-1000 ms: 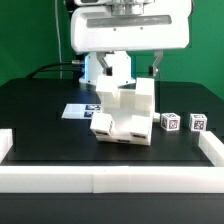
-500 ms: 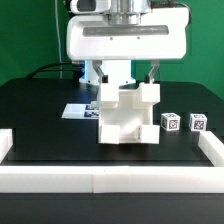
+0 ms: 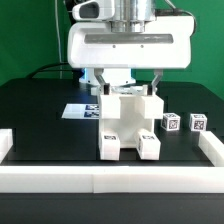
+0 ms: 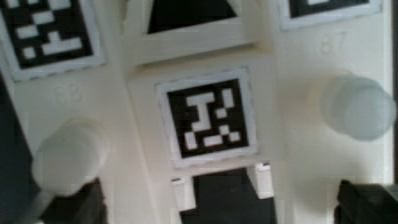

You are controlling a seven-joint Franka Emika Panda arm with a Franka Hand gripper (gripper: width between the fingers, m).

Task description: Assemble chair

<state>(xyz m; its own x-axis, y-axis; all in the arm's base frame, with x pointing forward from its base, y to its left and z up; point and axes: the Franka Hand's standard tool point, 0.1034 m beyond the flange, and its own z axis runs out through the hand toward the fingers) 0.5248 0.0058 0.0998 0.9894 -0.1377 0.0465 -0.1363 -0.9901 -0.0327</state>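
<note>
A green backdrop (image 3: 30, 40) stood behind the gripper (image 3: 128, 88); a black table (image 3: 40, 125) lay beneath, a white border wall (image 3: 110, 181) in front.

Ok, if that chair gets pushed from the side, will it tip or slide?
The chair looks stiff, blocky plastic, so it likely won't flex. It lies with its legs toward the camera, but a high push might still tip it. A low push would probably slide it on the smooth black table.
</note>
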